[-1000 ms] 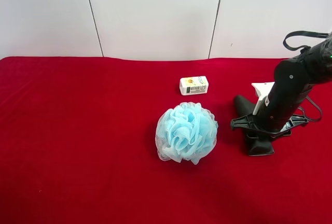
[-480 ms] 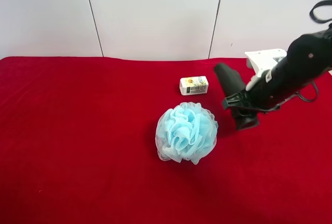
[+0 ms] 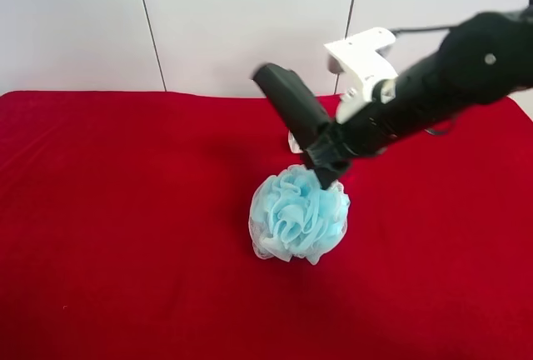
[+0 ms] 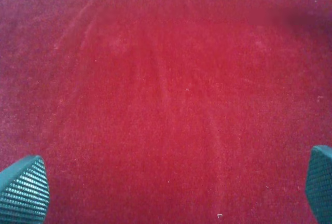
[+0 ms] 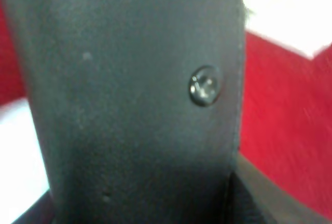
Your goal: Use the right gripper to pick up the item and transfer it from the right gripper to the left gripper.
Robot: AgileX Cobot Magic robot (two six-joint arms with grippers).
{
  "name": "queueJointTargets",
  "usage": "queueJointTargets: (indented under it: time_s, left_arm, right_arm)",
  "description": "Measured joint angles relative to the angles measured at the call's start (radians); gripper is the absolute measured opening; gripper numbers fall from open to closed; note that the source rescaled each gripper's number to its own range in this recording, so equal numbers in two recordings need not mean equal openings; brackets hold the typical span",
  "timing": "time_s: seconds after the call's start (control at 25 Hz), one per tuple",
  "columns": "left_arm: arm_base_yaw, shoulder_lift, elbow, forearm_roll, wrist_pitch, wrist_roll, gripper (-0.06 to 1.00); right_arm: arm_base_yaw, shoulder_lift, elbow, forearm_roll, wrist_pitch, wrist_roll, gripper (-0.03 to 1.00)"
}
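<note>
Exterior high: one arm in shot, entering from that view's right, white wrist piece (image 3: 360,58) on it, so it's the right arm. right hand (image 3: 326,164) is pinched on the lower end of the black case (image 3: 291,106). The case is clear of the desk, tilted, and its free end points up and away from the hand. One light blue bath pouf (image 3: 300,214) sits on the red cloth (image 3: 125,210) right under the hand. The hand tip overlaps the pouf's top in this view; can't tell if they touch. One small white box (image 3: 291,143) sits behind the hand and case, with only a sliver showing.

Right wrist: the black case (image 5: 135,105) fills nearly the whole frame, close and blurred. It shows one round metal stud (image 5: 205,85) on the case, which the exterior view doesn't resolve. Red cloth and a white patch show past the case edge.

Left wrist: only this view shows the left hand (image 4: 171,187). Its two ribbed fingertips (image 4: 23,190) are spread to the frame corners, with only bare red cloth between them and no case near it.

Count: 1 case, 1 pouf, 1 box, 2 hands.
</note>
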Motion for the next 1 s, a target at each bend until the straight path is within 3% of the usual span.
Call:
queueJointTargets:
  time_s: [0.36,1.0]
  left_arm:
    - [0.000,0.000,0.000,0.000,0.000,0.000,1.00]
    - [0.000,0.000,0.000,0.000,0.000,0.000,1.00]
  right_arm:
    - [0.096,0.000,-0.162,0.001,-0.005,-0.051,0.12]
    - [0.122,0.136,-0.166,0.065,-0.013,-0.106,0.10]
